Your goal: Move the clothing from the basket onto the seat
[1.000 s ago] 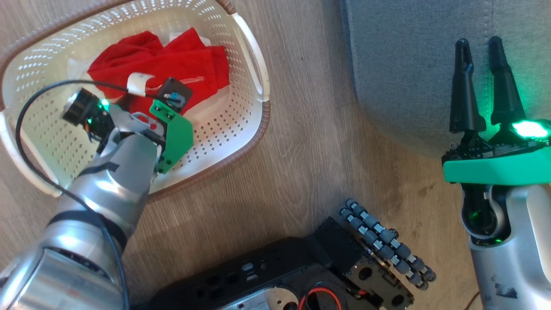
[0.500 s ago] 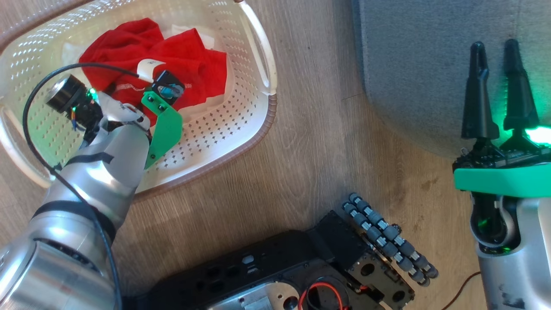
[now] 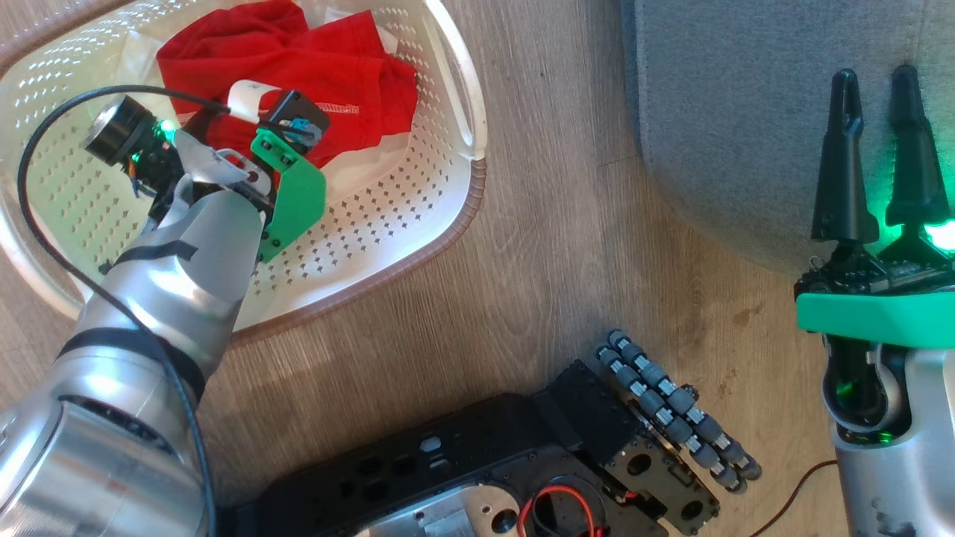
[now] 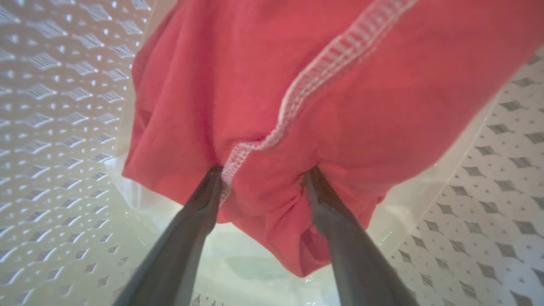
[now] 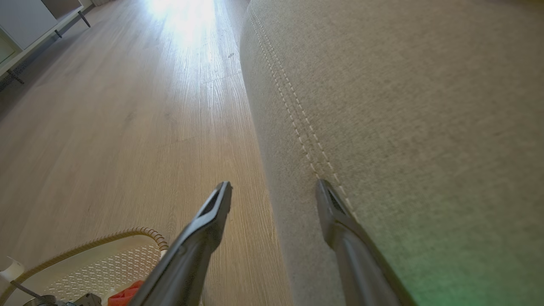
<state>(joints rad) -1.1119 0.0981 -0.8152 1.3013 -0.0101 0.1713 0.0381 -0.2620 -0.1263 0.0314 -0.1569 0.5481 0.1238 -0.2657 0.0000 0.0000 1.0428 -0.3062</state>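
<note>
The clothing [image 3: 336, 82] lies bunched at the far end of the basket [image 3: 418, 216], on the left, its heap longest left to right; the left gripper [image 4: 263, 172] stands spread, both tips dug into the red fabric. The right gripper [image 3: 874, 74], also spread, points far over the seat [image 3: 731, 112].

Pale wood-grain floor [image 3: 552, 246] — a white cabinet [image 5: 29, 29] standing on it.
</note>
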